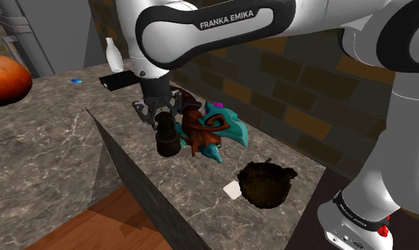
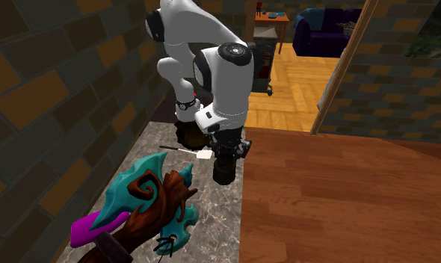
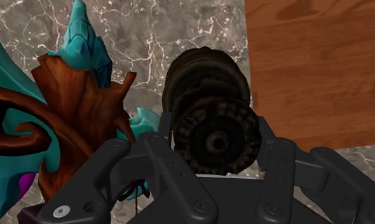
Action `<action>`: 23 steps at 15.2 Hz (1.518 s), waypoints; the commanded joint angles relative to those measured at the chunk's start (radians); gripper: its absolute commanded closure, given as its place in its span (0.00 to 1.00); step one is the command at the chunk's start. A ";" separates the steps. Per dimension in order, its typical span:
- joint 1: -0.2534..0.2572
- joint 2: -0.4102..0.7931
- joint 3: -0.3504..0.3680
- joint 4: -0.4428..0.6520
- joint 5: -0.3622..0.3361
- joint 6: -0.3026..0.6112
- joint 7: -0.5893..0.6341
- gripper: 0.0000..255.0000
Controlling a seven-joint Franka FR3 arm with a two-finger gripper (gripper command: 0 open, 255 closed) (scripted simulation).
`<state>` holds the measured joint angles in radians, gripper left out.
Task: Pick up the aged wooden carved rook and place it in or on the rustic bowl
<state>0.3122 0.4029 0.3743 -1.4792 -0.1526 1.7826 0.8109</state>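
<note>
My black gripper (image 1: 160,113) is shut on a dark, ridged, carved rook (image 1: 167,139), clasping its top from above. The rook stands upright near the marble counter's (image 1: 59,156) front edge. I cannot tell whether its base touches the counter. In the wrist view both fingers (image 3: 159,137) press against the sides of the rook (image 3: 211,127). The dark, rough bowl (image 1: 267,183) sits on the counter toward the shoulder view's lower right, apart from the rook. In the second exterior view the bowl (image 2: 186,136) lies behind the arm, and the gripper (image 2: 225,148) holds the rook (image 2: 225,168).
A teal and brown fantasy axe (image 1: 211,128) lies right beside the rook, between it and the brick wall (image 1: 286,85). A white-headed spatula with a thin, dark handle lies by the bowl. The counter drops to a wooden floor (image 1: 109,227). A white bottle (image 1: 113,53) stands far back.
</note>
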 commanded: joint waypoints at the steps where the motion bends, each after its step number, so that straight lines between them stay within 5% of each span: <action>1: 0.001 -0.003 0.001 0.019 0.001 -0.021 -0.002 1.00; 11: -0.098 -0.454 -0.001 -0.515 0.161 0.094 -0.118 1.00; 23: -0.080 -0.967 -0.104 -0.945 0.280 0.023 -0.279 1.00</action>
<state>0.2288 -0.5262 0.2795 -2.3944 0.1228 1.8140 0.5427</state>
